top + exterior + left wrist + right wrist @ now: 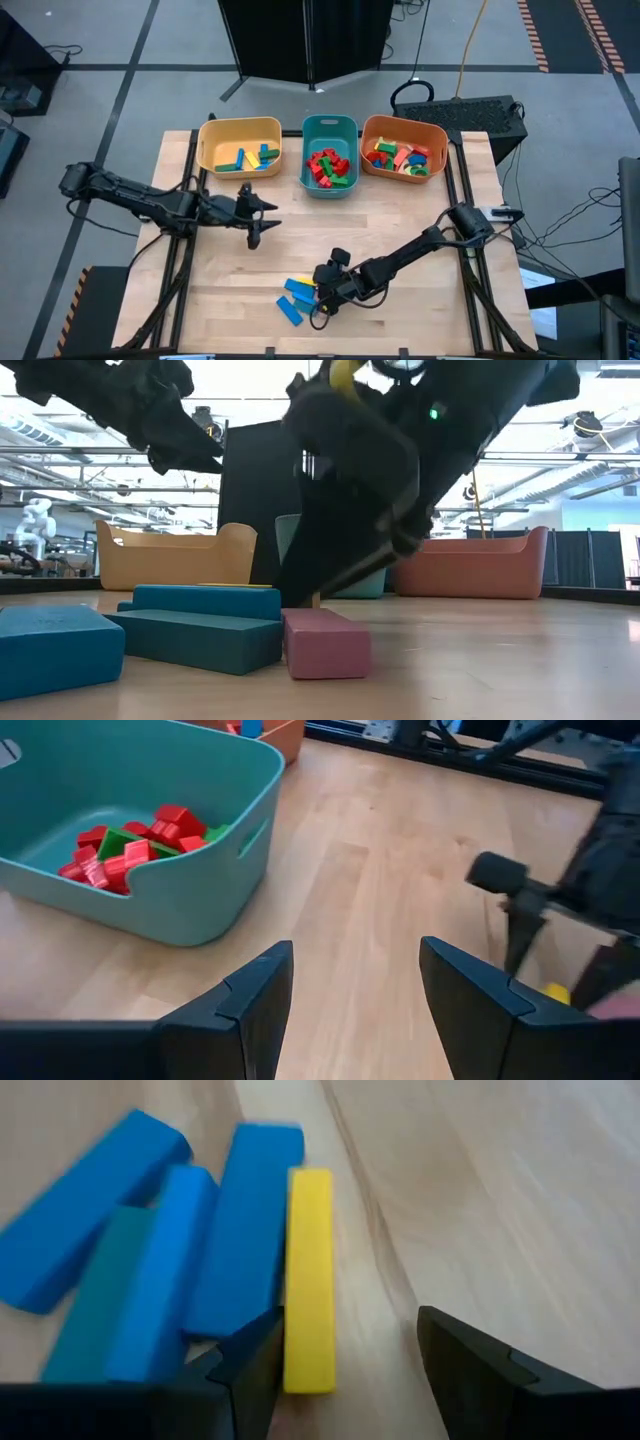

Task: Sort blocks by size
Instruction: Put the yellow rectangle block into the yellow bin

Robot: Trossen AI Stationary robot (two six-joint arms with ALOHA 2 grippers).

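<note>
A last cluster of long blocks (pixel 297 297) lies near the front edge of the wooden table (pixel 420 320): several blue bars packed side by side with one yellow bar (pixel 308 1275) along their edge, and, in the low view, a pink brick (pixel 325 643) touching the pile. The right gripper (pixel 322 293) is down over this cluster, its jaws parted and holding nothing, one finger (pixel 245 1365) against the near end of the yellow bar. The right arm's dark bulk blocks much of the low view behind the pile.

The left gripper (pixel 262 222) hangs above bare tabletop toward the table's middle, well apart from the pile, jaws spread and empty.

Along the far edge stand three bins in a row. The yellow bin (pixel 215 135) holds a few long bars in blue, green and yellow. The teal bin (pixel 310 135), between the others, holds red and green pieces. The orange bin (pixel 375 130) holds mixed bricks in red, blue, green, yellow and orange.
</note>
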